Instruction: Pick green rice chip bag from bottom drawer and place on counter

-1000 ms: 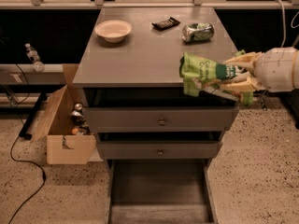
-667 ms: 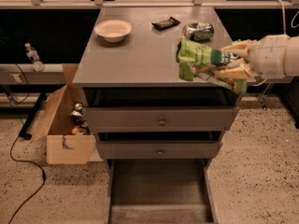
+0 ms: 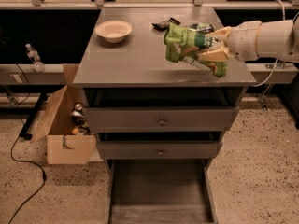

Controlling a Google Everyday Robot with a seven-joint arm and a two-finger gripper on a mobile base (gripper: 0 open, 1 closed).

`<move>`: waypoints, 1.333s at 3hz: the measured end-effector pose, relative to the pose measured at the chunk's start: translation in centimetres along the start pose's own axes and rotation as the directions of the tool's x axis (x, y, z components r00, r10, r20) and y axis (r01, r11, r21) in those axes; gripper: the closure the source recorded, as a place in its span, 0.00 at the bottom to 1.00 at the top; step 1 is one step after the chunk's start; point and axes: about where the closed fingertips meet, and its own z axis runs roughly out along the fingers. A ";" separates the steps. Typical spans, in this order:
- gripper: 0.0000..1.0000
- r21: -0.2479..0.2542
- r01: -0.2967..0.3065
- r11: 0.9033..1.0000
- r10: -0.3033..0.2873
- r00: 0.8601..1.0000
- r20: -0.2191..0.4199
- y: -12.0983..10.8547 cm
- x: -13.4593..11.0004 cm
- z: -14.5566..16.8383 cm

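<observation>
My gripper (image 3: 212, 48) reaches in from the right and is shut on the green rice chip bag (image 3: 184, 44), a wrinkly light-green bag with a dark label. It holds the bag in the air above the right part of the grey counter (image 3: 135, 59). The bottom drawer (image 3: 159, 190) is pulled out at the bottom of the cabinet and its floor is bare.
On the counter stand a white bowl (image 3: 113, 31) at the back left, a small black object (image 3: 166, 24) at the back middle and a green can (image 3: 201, 28) partly hidden behind the bag. Two shut knobbed drawers (image 3: 161, 121) sit below. An open cardboard box (image 3: 67, 129) stands left of the cabinet.
My gripper has carried the bag up and to the left, from beyond the counter's right front corner to above the counter's right side.
</observation>
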 end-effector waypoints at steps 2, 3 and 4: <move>0.74 -0.016 -0.069 0.997 0.069 0.998 -0.008 -3.6 0.4 5.5; 0.51 -0.010 -0.095 0.995 0.095 0.995 -0.018 -4.5 0.7 6.7; 0.28 -0.013 -0.112 0.994 0.111 0.993 -0.029 -5.0 0.9 7.8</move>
